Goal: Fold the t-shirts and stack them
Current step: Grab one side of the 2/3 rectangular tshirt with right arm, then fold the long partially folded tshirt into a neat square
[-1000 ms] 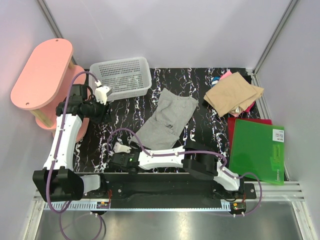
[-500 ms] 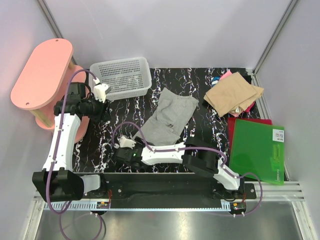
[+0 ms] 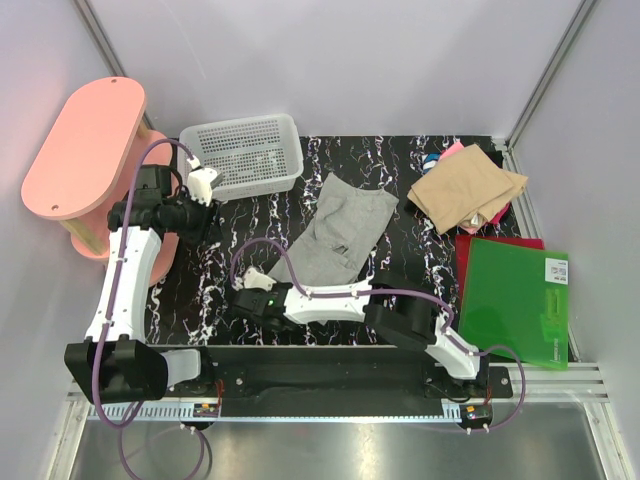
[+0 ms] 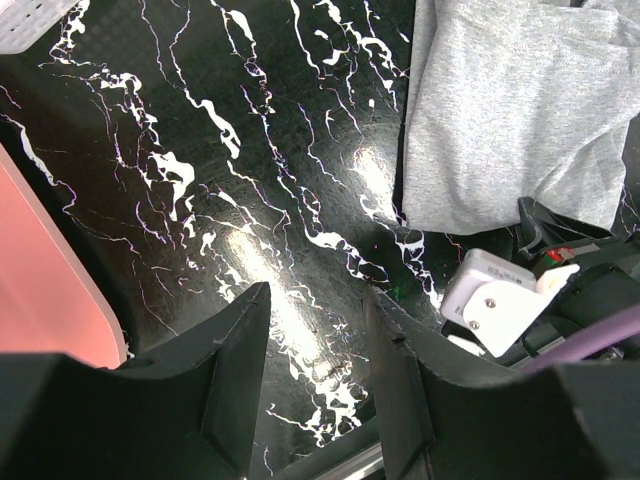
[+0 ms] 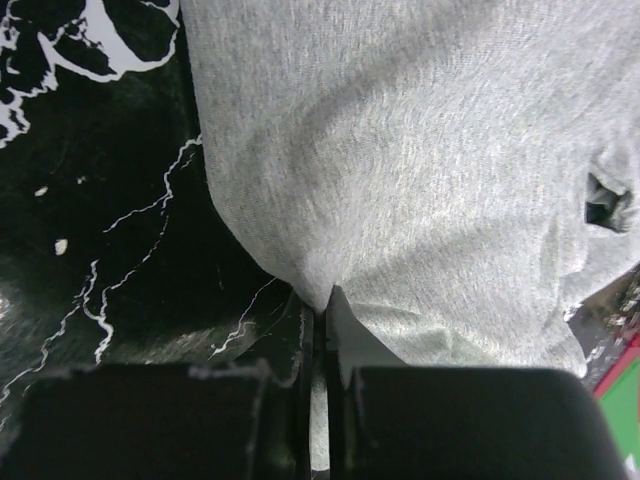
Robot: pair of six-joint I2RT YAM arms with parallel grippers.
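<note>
Pale lilac walls (image 3: 330,60) enclose a black, white-veined table (image 3: 405,255) — pink oval stool (image 3: 85,150) on the left.

Black table (image 3: 410,255) veined with white marbling. White mesh basket (image 3: 243,152) at its far left, open side up. Pink oval stool (image 3: 85,145) off the table's left edge, just left of the basket. Flat green board (image 3: 515,300) at the near right, lying on a dark red sheet (image 3: 463,245) showing along the board's left and far edges.
</note>
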